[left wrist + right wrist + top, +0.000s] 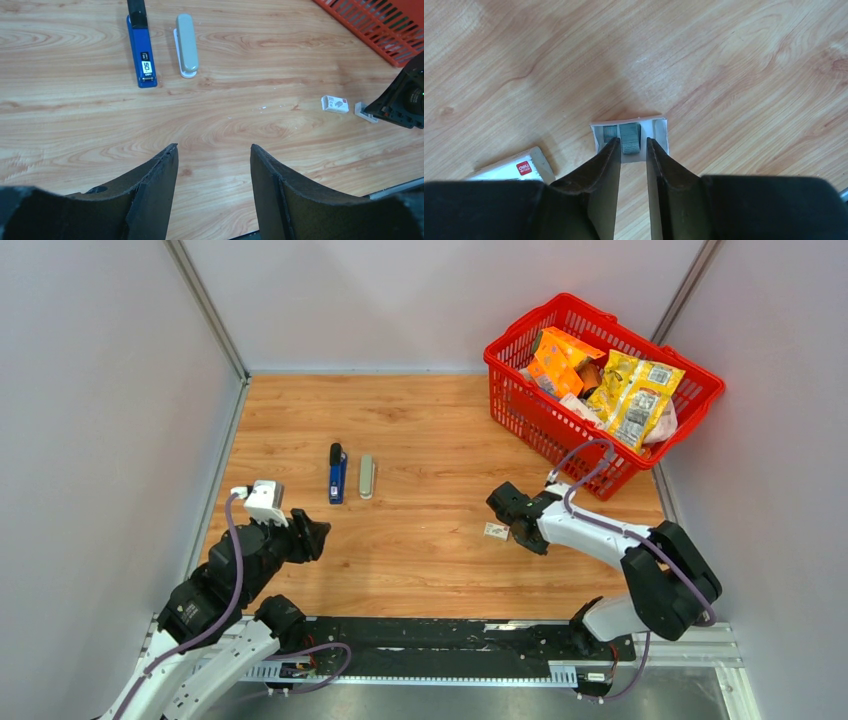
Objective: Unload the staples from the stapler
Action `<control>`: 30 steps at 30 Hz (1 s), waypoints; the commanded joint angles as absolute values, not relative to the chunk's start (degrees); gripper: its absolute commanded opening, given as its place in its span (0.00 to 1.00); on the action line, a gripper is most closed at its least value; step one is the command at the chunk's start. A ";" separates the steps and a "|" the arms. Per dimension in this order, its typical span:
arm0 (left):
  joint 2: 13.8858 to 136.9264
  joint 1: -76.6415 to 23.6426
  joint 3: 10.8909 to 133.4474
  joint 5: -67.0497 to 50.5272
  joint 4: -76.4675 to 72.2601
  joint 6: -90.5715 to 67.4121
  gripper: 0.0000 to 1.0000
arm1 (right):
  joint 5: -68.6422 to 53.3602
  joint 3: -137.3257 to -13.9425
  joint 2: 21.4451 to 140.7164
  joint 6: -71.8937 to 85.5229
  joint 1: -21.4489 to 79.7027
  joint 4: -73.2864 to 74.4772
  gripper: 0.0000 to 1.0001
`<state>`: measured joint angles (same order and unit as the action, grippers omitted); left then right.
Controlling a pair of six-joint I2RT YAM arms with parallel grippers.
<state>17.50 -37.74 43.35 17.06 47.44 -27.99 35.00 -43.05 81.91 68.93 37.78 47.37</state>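
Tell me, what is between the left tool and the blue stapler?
Just bare wooden table between the left tool and the blue stapler; the left wrist view shows it.

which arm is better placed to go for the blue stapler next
Left. The left gripper, open, faces the blue stapler on its side; the right gripper is lowered over the staples in a white tray, farther off.

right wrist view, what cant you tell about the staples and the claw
- Right wrist view: whether the right claw pinches the short grey metal staple strip in the small white open tray; its fingertips are on either side of the strip's near end.
- Top view: that strip is too small to see by the claw.
- Left wrist view: the blue plastic stapler is cut off by the top edge; its body hides any staples inside.
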 commanded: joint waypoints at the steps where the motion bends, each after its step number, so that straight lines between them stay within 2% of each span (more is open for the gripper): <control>1: 18.19 -37.79 44.03 17.14 46.85 -27.25 0.63 | 37.18 -45.17 78.58 68.38 37.53 47.72 0.29; 9: 22.84 -37.79 44.03 12.92 45.62 -26.98 0.63 | 37.44 -45.35 71.38 66.45 37.53 50.45 0.33; 19: 32.60 -37.79 40.44 6.33 38.42 -29.27 0.62 | 36.91 -41.93 64.52 66.18 37.53 52.47 0.34; 30: 48.32 -37.79 38.67 0.71 23.30 -31.11 0.53 | 36.83 -38.68 59.94 66.36 37.44 54.49 0.33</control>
